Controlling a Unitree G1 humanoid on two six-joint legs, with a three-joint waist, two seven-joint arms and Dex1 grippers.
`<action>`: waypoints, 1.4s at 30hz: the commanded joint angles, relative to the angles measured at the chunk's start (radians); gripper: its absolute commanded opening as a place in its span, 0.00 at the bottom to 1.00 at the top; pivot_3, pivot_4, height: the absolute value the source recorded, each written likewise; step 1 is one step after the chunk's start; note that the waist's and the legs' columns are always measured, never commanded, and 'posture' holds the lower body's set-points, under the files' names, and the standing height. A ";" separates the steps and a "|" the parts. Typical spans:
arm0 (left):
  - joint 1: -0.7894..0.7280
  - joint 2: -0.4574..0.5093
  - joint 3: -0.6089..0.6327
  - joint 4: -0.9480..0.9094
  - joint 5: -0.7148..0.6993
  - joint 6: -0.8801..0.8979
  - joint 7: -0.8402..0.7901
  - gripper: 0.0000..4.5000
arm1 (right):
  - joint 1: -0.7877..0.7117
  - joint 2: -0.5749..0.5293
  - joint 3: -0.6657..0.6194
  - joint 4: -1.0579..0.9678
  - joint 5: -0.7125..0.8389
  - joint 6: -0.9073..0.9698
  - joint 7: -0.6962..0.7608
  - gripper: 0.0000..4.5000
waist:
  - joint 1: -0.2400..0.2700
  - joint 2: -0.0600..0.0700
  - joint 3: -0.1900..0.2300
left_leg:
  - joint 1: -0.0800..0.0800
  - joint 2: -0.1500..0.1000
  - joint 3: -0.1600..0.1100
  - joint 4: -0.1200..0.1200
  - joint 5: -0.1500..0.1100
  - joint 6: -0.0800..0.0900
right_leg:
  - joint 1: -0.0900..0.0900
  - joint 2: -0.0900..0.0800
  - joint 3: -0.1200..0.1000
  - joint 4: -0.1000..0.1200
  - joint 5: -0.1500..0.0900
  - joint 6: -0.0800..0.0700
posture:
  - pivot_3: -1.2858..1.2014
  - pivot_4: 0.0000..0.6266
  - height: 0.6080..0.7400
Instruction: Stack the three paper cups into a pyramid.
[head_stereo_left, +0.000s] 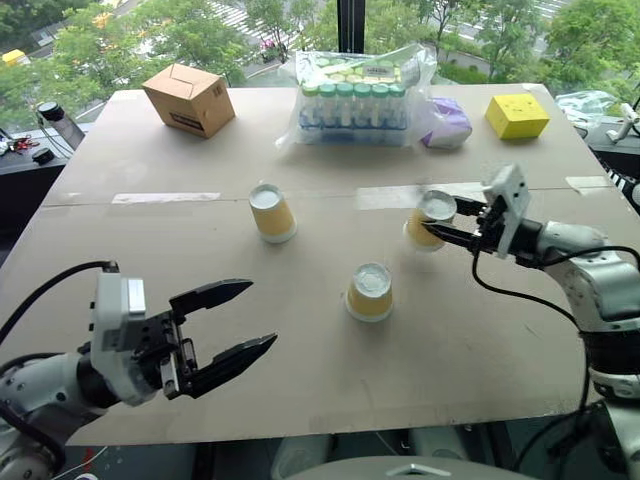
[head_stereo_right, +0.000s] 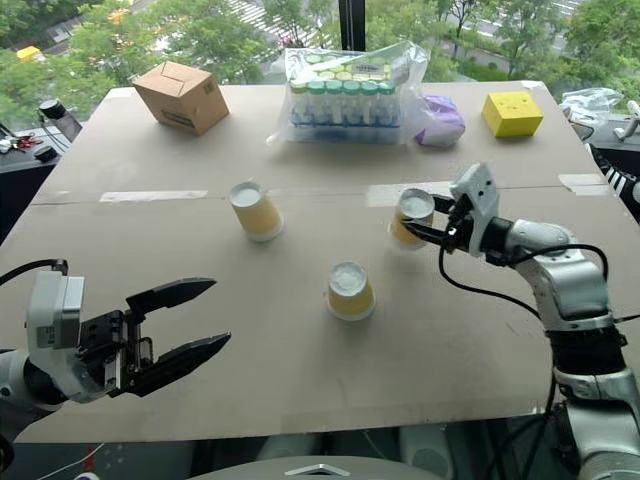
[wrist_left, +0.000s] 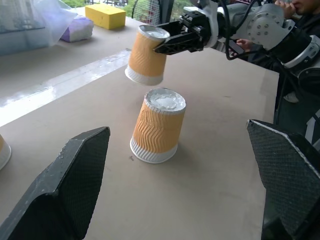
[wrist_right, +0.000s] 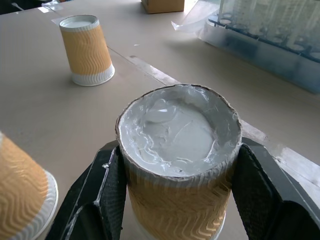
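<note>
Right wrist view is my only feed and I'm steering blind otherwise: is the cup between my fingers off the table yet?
Observer: Yes. In the left wrist view the held cup hangs tilted, its rim clear of the table.
Operator: Where's the left arm?
Observer: The left gripper hovers open near the table's front edge, holding nothing.
Operator: Which cup is closest to mine?
Observer: The middle cup, upside down, nearer the front edge; the far cup stands further left.
</note>
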 joint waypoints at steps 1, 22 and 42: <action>-0.015 0.012 0.002 0.003 0.003 -0.024 -0.018 1.00 | 0.112 -0.052 -0.077 -0.203 0.136 0.072 0.058 0.55 | -0.009 -0.001 0.000 | 0.000 0.001 0.001 0.000 0.000 0.000 | 0.000 0.001 0.000 0.000 0.000 0.000 | 0.52 0.24 1.00; -0.073 0.061 -0.002 0.159 0.045 -0.028 -0.138 1.00 | 0.268 0.108 0.187 -0.240 -0.151 -0.204 -0.109 0.55 | -0.019 -0.003 -0.001 | 0.005 0.003 0.005 0.002 0.001 -0.002 | 0.002 0.004 0.004 0.002 0.002 0.002 | 0.52 0.24 1.00; -0.180 0.013 -0.102 0.257 0.157 -0.020 0.052 1.00 | 0.293 0.034 -0.003 -0.287 0.060 -0.210 0.026 0.99 | -0.013 -0.003 -0.002 | 0.005 0.002 0.004 0.003 0.001 -0.002 | 0.003 0.003 0.004 0.002 0.002 0.002 | 0.52 0.24 1.00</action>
